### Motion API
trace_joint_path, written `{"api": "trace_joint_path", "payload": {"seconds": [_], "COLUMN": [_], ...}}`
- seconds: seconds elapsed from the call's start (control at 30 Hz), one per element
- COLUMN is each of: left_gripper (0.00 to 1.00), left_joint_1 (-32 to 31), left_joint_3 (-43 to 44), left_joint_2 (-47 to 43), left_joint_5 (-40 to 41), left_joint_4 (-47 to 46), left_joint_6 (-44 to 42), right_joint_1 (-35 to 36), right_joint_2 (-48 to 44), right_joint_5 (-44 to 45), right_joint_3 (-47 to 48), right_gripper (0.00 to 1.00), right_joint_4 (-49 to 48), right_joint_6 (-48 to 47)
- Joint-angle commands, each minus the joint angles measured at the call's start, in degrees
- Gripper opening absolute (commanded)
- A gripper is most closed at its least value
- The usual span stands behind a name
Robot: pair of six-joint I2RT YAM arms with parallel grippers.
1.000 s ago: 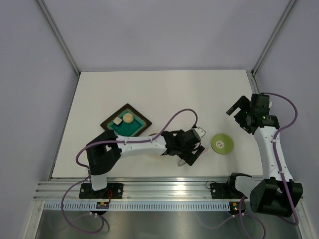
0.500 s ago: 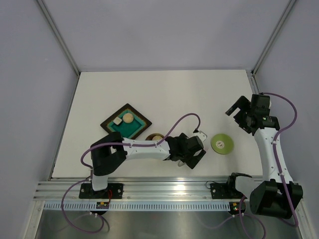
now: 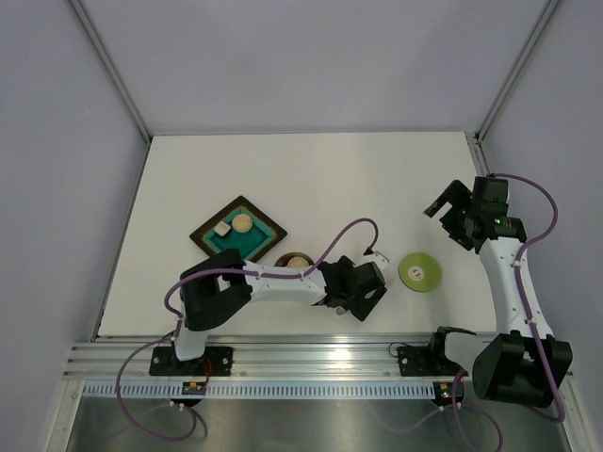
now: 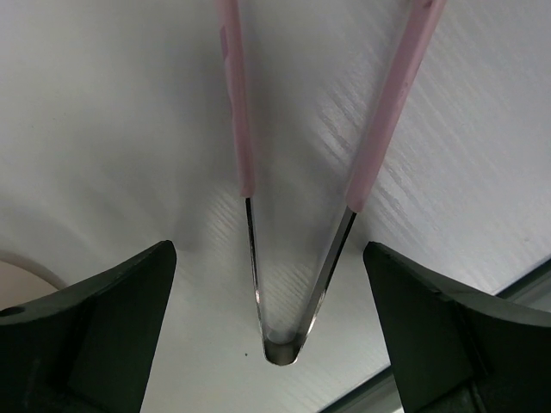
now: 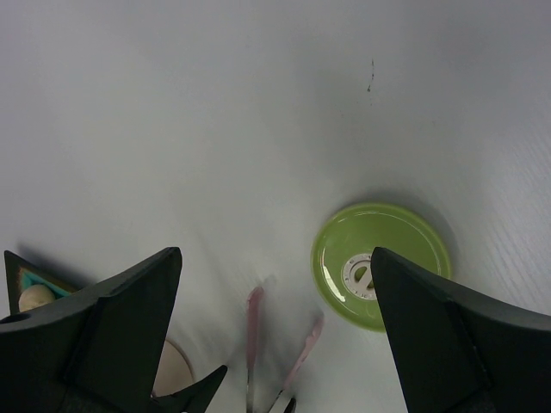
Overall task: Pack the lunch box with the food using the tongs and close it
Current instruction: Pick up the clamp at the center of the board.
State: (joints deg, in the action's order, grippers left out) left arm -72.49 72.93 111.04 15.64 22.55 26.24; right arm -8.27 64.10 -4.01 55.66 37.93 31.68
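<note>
White table (image 3: 377, 179), pink tongs (image 4: 246, 172) untouched between fingers of the wide-spread left gripper (image 4: 269, 258), right gripper (image 5: 274, 258) equally agape over green lid (image 5: 344, 258).

One square tray (image 3: 219, 215) holds two food pieces: one beige ball (image 3: 243, 223) and one white cube (image 3: 222, 228). To the right of the tray lie one brown lunch box (image 3: 294, 260), one pair of pink tongs (image 4: 237, 103) and one green lid (image 3: 419, 271).
</note>
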Motion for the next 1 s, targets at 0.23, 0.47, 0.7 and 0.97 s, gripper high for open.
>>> {"api": "trace_joint_path", "payload": {"seconds": [0.23,0.47,0.7,0.97], "left_gripper": [0.8,0.59,0.41,0.12], "left_joint_1": [-0.1,-0.6,-0.7,-0.7], "left_joint_3": [2.3,2.6,1.5,1.1], "left_joint_2": [2.3,2.4,0.0,-0.8], "left_joint_5": [2.5,3.4,4.1,4.1], "left_joint_4": [-2.2,-1.5,-1.6,-1.2], "left_joint_6": [0.6,0.0,0.2,0.0], "right_joint_1": [-0.2,-0.2,-0.2,-0.2], "right_joint_2": [0.4,-0.3,-0.2,-0.2], "right_joint_5": [-1.5,-1.5,-1.2,-1.2], "right_joint_3": [0.3,0.2,0.2,0.0], "right_gripper": [1.0,0.99,0.99,0.99], "right_joint_4": [-2.2,-2.2,-2.4,-2.5], "right_joint_6": [-1.5,-1.9,-1.8,-1.7]}}
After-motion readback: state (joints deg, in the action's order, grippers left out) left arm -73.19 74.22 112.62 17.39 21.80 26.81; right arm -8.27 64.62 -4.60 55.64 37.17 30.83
